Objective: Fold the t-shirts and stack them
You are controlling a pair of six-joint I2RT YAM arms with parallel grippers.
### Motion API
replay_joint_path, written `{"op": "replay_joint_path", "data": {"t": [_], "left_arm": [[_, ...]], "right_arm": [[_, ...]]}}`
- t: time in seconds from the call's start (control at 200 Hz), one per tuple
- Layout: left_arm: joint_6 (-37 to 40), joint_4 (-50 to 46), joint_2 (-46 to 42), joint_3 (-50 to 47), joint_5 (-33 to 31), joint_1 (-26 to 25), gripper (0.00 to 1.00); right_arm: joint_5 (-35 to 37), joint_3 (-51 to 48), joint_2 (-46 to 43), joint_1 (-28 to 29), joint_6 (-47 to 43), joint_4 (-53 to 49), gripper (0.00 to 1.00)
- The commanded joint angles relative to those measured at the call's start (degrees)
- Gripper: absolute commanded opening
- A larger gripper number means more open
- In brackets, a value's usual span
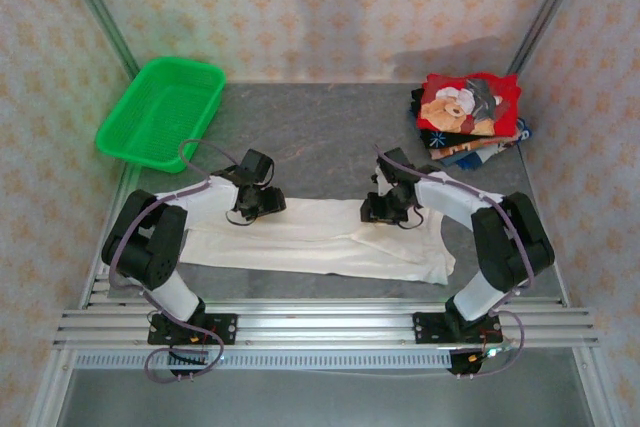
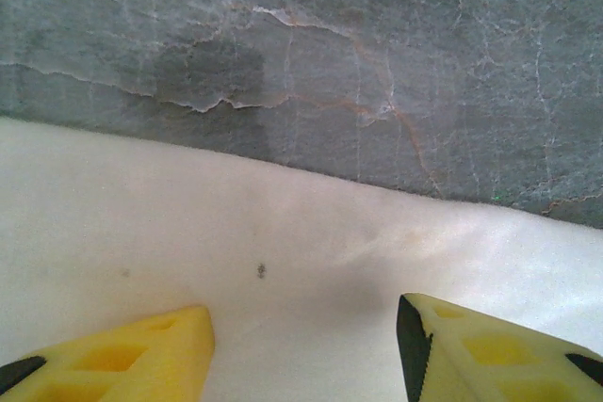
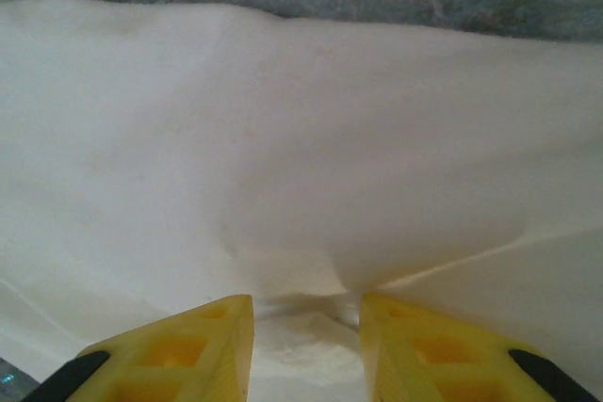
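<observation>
Left gripper (image 2: 303,319): yellow jaws wide apart, nothing between them, low over off-white t-shirt (image 2: 188,223), far edge just ahead. Right gripper (image 3: 306,313): jaws part open, narrower; pucker of cloth at the gap, no firm pinch seen. Shirt laid as long band across table (image 1: 320,127), under both grippers. Folded stack (image 1: 468,107), red teddy-bear shirt on top, far right; green basket (image 1: 185,63) far left. Step judged: lengthwise fold down. Next calls for regripping an end, folding crosswise.

Off-white shirt (image 1: 320,242) (one black speck (image 2: 261,270)), green basket (image 1: 160,112), red teddy-print shirt (image 1: 468,105).
</observation>
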Motion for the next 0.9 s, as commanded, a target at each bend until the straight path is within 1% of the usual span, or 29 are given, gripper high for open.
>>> {"op": "replay_joint_path", "data": {"t": [0.0, 0.08, 0.16, 0.29, 0.37, 0.42, 0.535, 0.645, 0.761, 0.896], "left_arm": [[1.26, -2.28, 0.43, -2.00, 0.96, -0.12, 0.56], [1.52, -2.37, 0.23, -2.07, 0.88, -0.16, 0.56], [1.73, -2.37, -0.02, -2.25, 0.92, -0.25, 0.56], [1.92, -2.36, -0.30, -2.53, 0.94, -0.14, 0.56], [1.93, -2.29, -0.48, -2.77, 0.85, -0.18, 0.56], [1.91, -2.23, -0.57, -2.94, 0.79, -0.12, 0.56], [1.87, -2.01, -0.70, -3.36, 0.75, -0.12, 0.56], [2.03, -1.74, -0.65, -3.64, 0.80, -0.09, 0.56], [2.22, -1.75, -1.21, -3.87, 0.71, -0.16, 0.56], [2.49, -1.94, -1.88, -4.03, 0.44, -0.14, 0.56]], "right_arm": [[-0.89, 0.32, 0.01, 1.28, -1.17, 0.70, 0.33], [-0.70, 0.60, 0.23, 2.18, -1.50, 0.08, 0.29], [-0.54, 0.26, 0.17, 2.18, -1.41, -0.29, 0.20], [-0.02, -0.61, -2.49, 2.22, -0.26, -0.17, 0.06], [-0.79, -1.18, -4.58, 2.31, 0.48, -0.28, 0.02], [-1.47, -1.93, -5.98, 2.38, 0.83, -0.35, 0.00], [-3.51, -4.35, -9.09, 2.76, 2.08, 0.23, 0.00], [-4.95, -6.21, -10.51, 4.62, 3.18, 0.73, 0.00], [-6.29, -8.05, -11.21, 8.59, 6.81, 2.96, 0.00], [-6.20, -10.75, -12.39, 15.20, 13.36, 6.17, 0.00]]}}
